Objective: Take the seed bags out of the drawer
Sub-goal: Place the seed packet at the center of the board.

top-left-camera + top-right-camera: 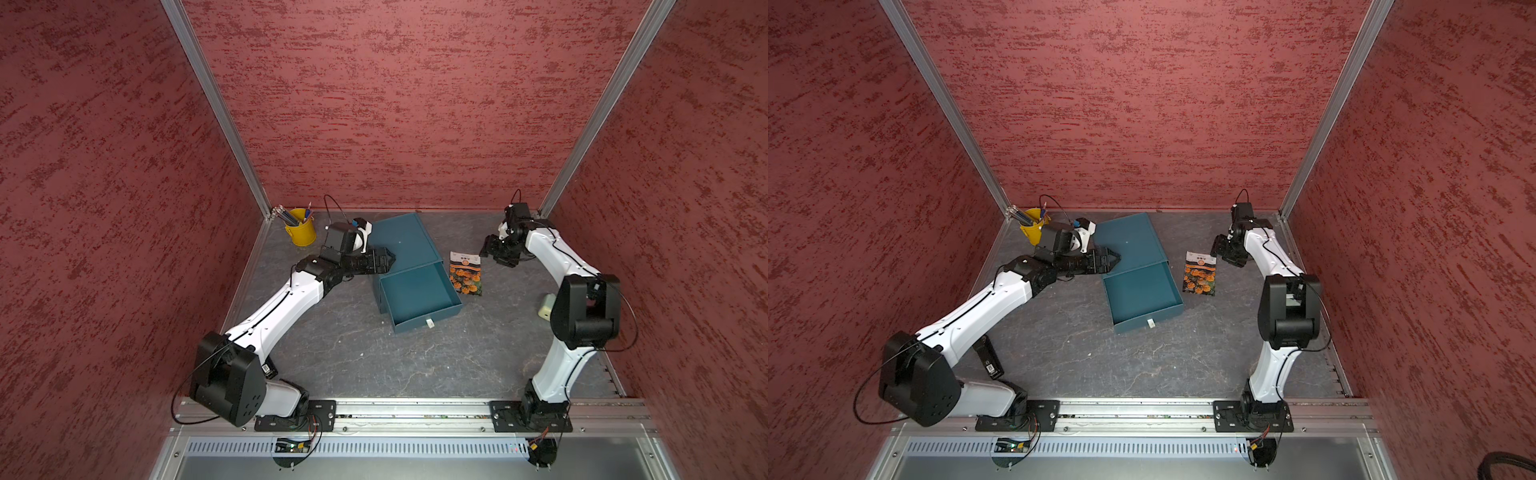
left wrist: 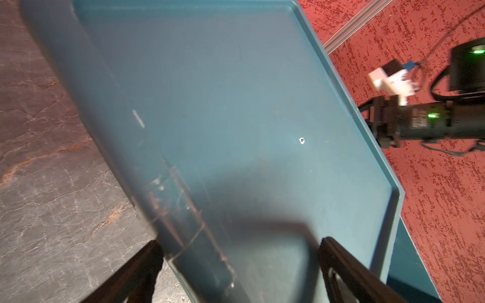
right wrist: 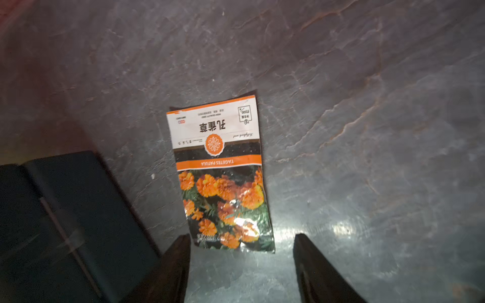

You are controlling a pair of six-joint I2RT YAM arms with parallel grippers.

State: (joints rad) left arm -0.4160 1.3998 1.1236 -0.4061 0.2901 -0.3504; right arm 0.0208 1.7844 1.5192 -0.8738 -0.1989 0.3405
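**STATUS: ONE SEED BAG ON TABLE, DRAWER EXTENDED**

Seed bag (image 1: 466, 273) (image 1: 1200, 273) (image 3: 220, 173): flat on the grey table (image 1: 374, 365), outside the drawer. Just beside the right wall of the drawer in both top views. White end toward the back wall, orange flower photo toward the front rail. Glossy face up, with glare on the flower end in the right wrist view.

Drawer (image 1: 415, 291) (image 1: 1142, 293): standing well out of the teal cabinet (image 1: 405, 241) (image 1: 1129, 241) (image 2: 236, 105). White pull tab (image 1: 429, 323) (image 1: 1150, 323) on the front wall. Plain teal floor in full view.

Right gripper (image 1: 492, 249) (image 1: 1223, 249) (image 3: 241, 237): above the table near the white end of the seed bag. Fingers spread apart with nothing clamped between them. Contact with the bag's edge not readable from these views, probably none.

Left gripper (image 1: 388, 257) (image 1: 1115, 258) (image 2: 240, 245): at the left edge of the cabinet top. Fingers spread apart, one over the table and one over the cabinet top, with nothing gripped.

Yellow bucket (image 1: 300, 232) (image 1: 1032, 228): in the back left corner, holding pencils, well apart from the drawer.
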